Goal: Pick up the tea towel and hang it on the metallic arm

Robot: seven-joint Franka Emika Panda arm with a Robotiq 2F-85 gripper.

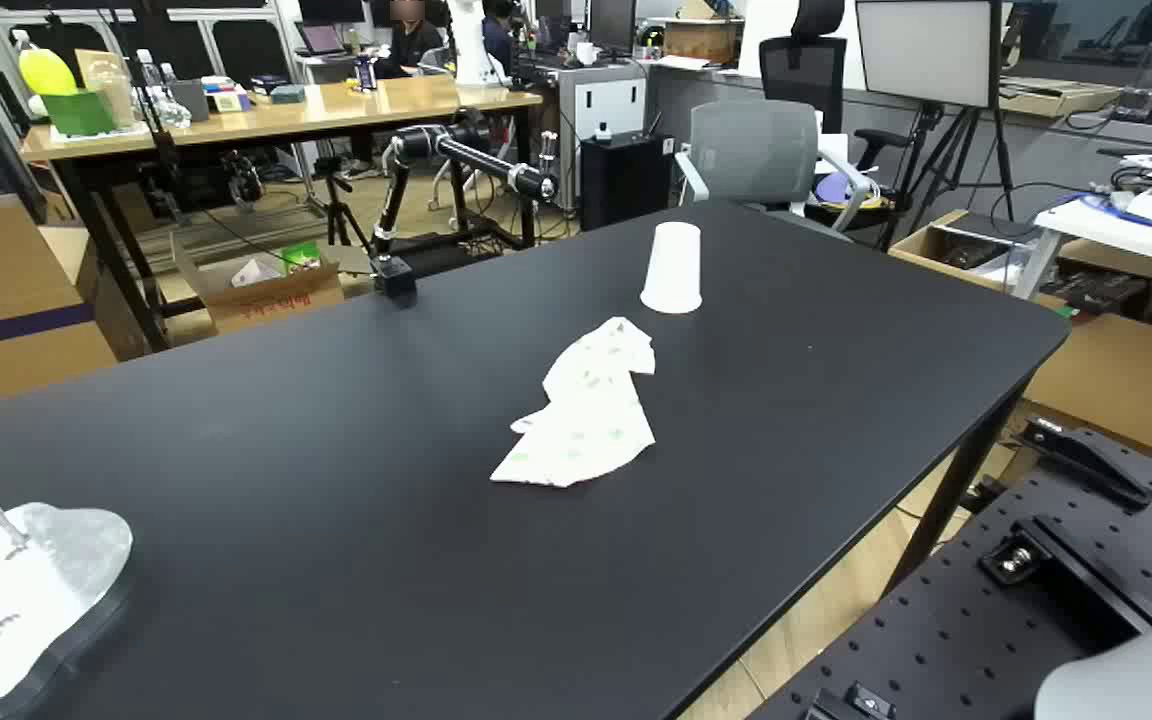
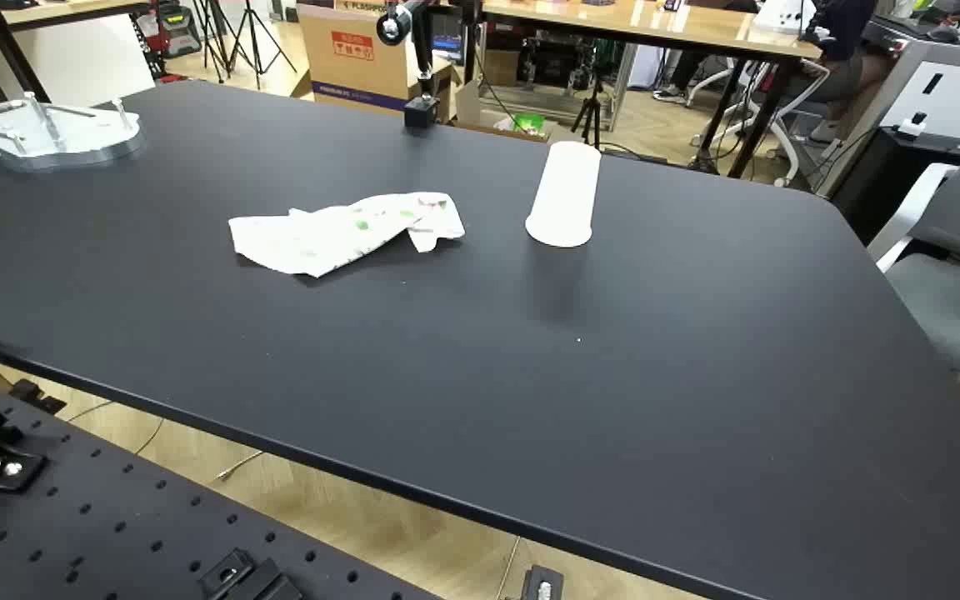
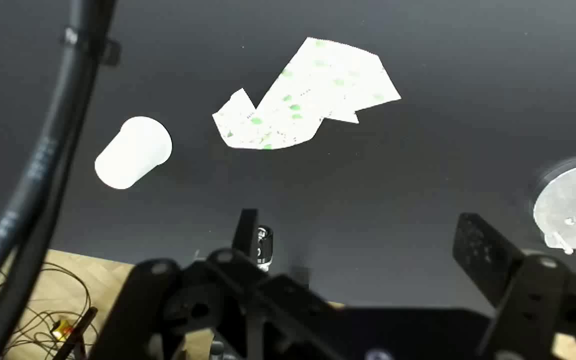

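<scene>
The tea towel (image 1: 586, 410) is a crumpled white cloth with small green prints, lying flat on the black table. It also shows in an exterior view (image 2: 338, 237) and in the wrist view (image 3: 313, 95). The metallic arm (image 1: 484, 160) is a black jointed arm on a post at the table's far edge. Its post shows in an exterior view (image 2: 423, 54), its top cut off. A shiny end of it (image 3: 265, 245) appears beside my left finger in the wrist view. My gripper (image 3: 359, 220) is open and empty. Neither exterior view shows the gripper.
A white cup (image 1: 674, 268) stands upside down near the towel, also in the wrist view (image 3: 133, 152). A metal plate with pegs (image 2: 63, 142) lies at one table end. A grey chair (image 1: 751, 150) stands by the table. A black cable (image 3: 43, 170) crosses the wrist view.
</scene>
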